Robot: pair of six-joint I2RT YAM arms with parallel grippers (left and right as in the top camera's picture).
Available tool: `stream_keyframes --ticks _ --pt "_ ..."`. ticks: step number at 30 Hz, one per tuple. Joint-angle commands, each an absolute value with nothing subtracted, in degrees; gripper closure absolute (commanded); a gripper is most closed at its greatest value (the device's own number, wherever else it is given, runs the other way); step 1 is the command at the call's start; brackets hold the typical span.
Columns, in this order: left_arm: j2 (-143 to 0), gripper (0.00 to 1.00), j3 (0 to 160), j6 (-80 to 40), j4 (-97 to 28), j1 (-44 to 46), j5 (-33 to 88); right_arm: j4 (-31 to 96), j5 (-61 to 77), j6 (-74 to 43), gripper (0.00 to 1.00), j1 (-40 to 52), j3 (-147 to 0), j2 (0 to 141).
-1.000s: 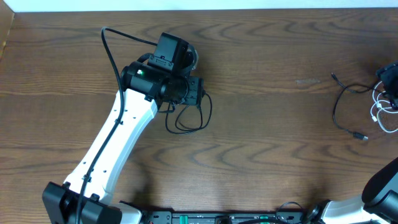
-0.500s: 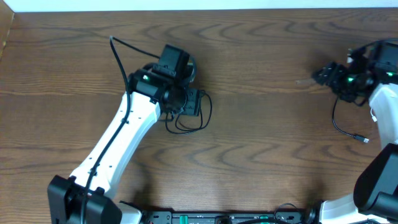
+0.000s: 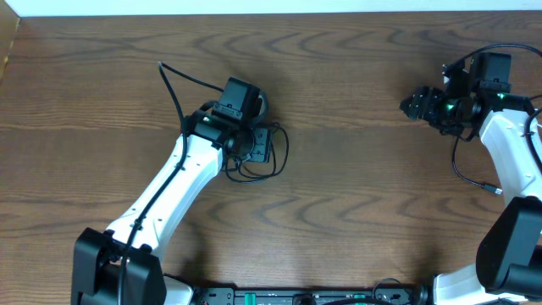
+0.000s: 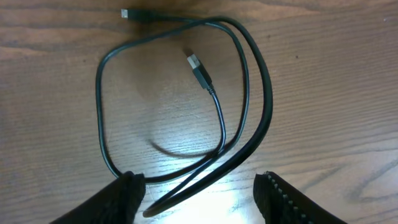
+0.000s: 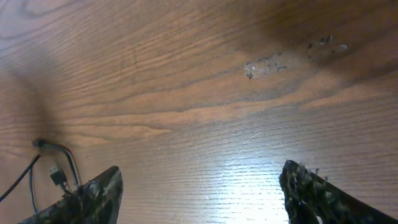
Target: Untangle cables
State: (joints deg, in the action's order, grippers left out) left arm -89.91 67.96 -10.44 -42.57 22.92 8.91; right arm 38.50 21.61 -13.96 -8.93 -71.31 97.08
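Left end effector spread over looped black cable (plug inside loop), right end effector spread above wooden table

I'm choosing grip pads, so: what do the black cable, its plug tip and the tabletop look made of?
The black cable looks like a rubber or soft plastic sheath: smooth, with a faint sheen, bending in easy loops. Its plug tip is likely bare metal, silvery. The tabletop is wood or wood-look laminate: brown grain, glossy glare.
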Motion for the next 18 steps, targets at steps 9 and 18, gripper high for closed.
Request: stream_keyframes --ticks 9,18 --pt "-94.0 0.92 67.9 -10.4 -36.0 22.9 16.2 39.7 21.2 -13.0 0.26 -8.5 -72.0 96.7" --pt "-92.7 0.92 69.6 -29.2 -0.3 23.1 59.1 40.0 24.6 -7.0 0.25 -7.1 -72.0 96.7"
